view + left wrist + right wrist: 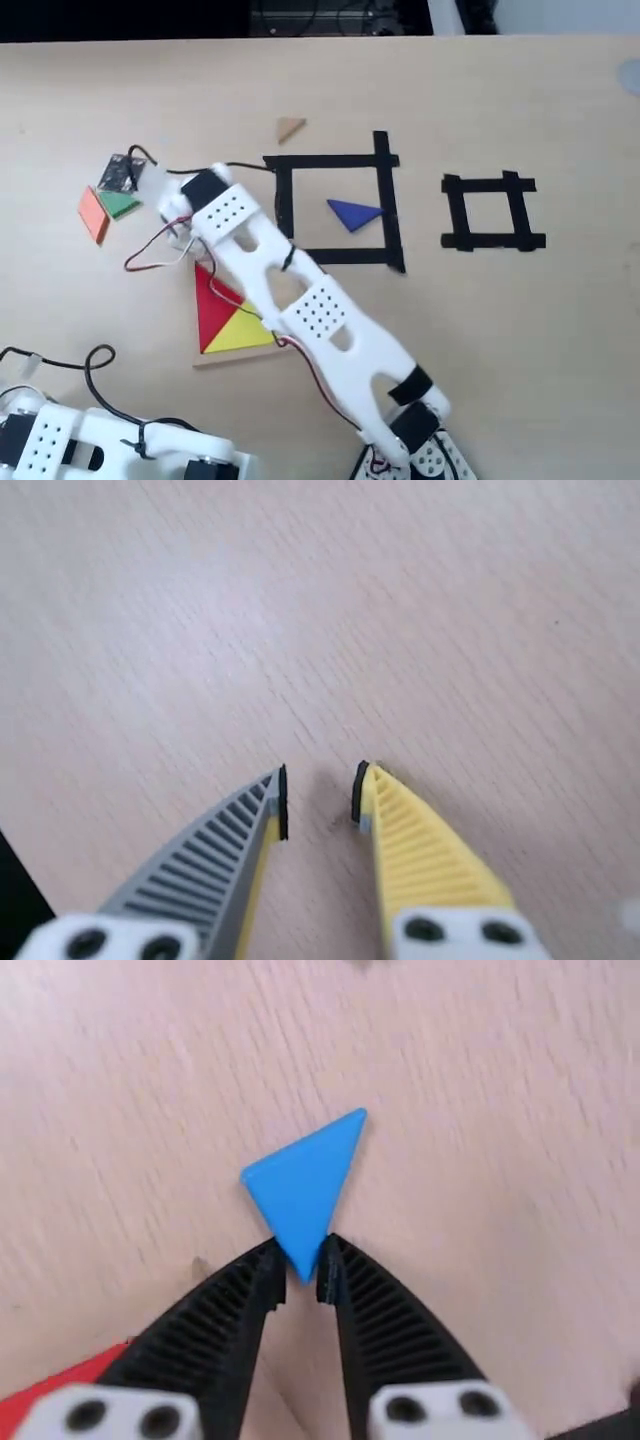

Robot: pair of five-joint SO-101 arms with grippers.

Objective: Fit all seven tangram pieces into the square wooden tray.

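Blue triangle (pixel 305 1185) pinched by right gripper (pixel 301 1265) against pale wooden table (pixel 520 100); left gripper (pixel 319 800) spread; black tape squares (pixel 382 200) right.

One left claw (pixel 318 800), one right claw (pixel 300 1265), one large tape square (pixel 383 200), one small tape square (pixel 493 185), one wooden tray (pixel 230 358), one red triangle (pixel 213 298), one yellow triangle (pixel 240 333), one green square (pixel 122 206), one tan triangle (pixel 289 128), one navy triangle (pixel 355 213), one sky-blue triangle (pixel 305 1185), one orange parallelogram (pixel 93 214)

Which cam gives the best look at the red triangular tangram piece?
High view: the red triangular tangram piece lies against the yellow triangle in the wooden tray, seen nearly whole. Right wrist view catches a sliver of red at its edge, probably the same piece. Left wrist view faces tabletop.
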